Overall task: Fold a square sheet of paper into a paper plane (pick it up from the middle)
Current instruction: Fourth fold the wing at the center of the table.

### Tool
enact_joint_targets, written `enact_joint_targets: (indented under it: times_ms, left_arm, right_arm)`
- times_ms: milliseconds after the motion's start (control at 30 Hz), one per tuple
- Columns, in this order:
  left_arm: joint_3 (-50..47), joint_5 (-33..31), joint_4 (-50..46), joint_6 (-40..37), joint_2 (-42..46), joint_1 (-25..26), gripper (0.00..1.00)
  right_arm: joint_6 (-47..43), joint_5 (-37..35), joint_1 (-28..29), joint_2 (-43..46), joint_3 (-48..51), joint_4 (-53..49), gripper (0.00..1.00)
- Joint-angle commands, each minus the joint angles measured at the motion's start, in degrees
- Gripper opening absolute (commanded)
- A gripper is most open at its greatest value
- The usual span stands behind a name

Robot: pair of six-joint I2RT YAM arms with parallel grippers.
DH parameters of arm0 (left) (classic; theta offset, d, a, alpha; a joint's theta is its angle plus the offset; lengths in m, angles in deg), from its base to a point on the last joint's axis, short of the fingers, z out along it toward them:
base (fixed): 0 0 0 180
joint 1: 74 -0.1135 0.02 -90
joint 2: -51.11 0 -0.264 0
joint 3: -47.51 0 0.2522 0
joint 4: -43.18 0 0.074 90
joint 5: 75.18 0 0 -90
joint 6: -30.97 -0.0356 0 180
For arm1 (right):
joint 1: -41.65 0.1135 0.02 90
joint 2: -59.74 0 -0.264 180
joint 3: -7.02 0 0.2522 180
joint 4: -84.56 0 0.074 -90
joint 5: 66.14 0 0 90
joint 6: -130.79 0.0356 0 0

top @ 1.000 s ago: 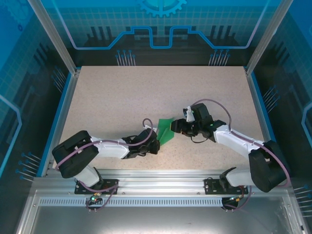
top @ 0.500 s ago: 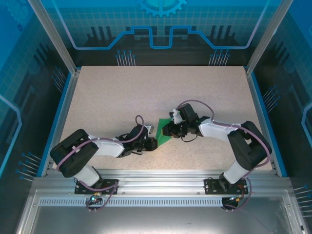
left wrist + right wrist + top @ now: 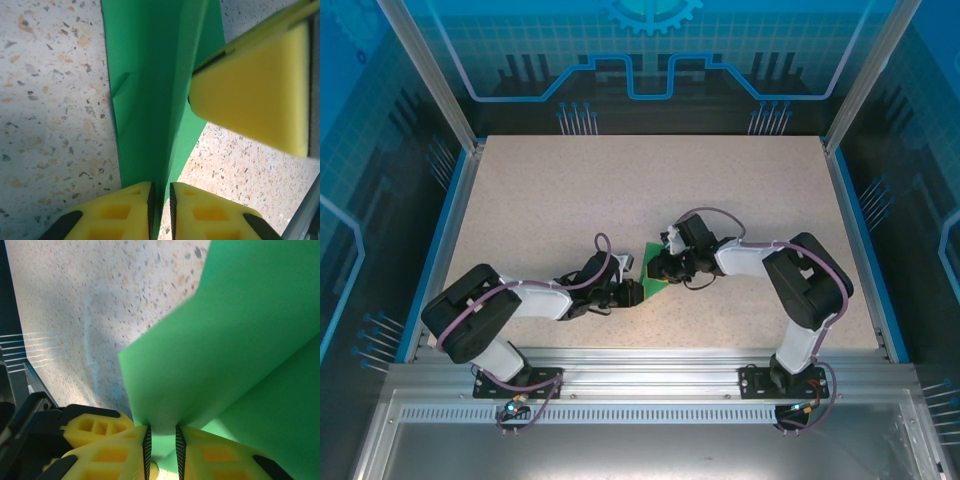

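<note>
Holding the green paper (image 3: 150, 100) at both ends was the job. The left gripper (image 3: 161, 210) pinched its thin end, and the right gripper (image 3: 161, 440) pinched a fold on the far side. Both needed to squeeze right on the crease and pull softly, so nothing ripped. The paper sat between them, near the middle of the table (image 3: 570, 190). Its long side ran near to far, and its thin end seemed to point near-left, though the arms hid much of it.
</note>
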Motion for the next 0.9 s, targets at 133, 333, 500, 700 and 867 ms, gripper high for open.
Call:
enact_joint_targets:
  times_ms: [133,333,500,700,867]
  left_arm:
    - [0.6,1.4,-3.3,-2.0,0.2,-0.6,0.31]
    - [1.0,1.3,-5.6,-3.2,0.7,-0.6,0.33]
    - [1.1,-0.2,-8.5,-4.6,2.0,-0.6,0.34]
    - [2.7,0.1,-11.1,-6.6,1.5,-0.6,0.28]
    - [3.4,-0.1,-11.7,-7.3,0.6,-0.6,0.16]
  right_arm:
    - [0.7,-1.4,0.4,-1.2,-2.0,0.2,0.22]
    - [0.6,-1.5,0.4,-1.2,-2.1,-0.5,0.22]
    - [0.8,-1.6,0.3,-1.1,-2.1,-0.6,0.22]
    - [0.9,-1.9,0.3,-0.9,-2.0,-0.8,0.22]
    - [0.8,-2.0,0.4,-0.9,-1.9,-1.0,0.22]
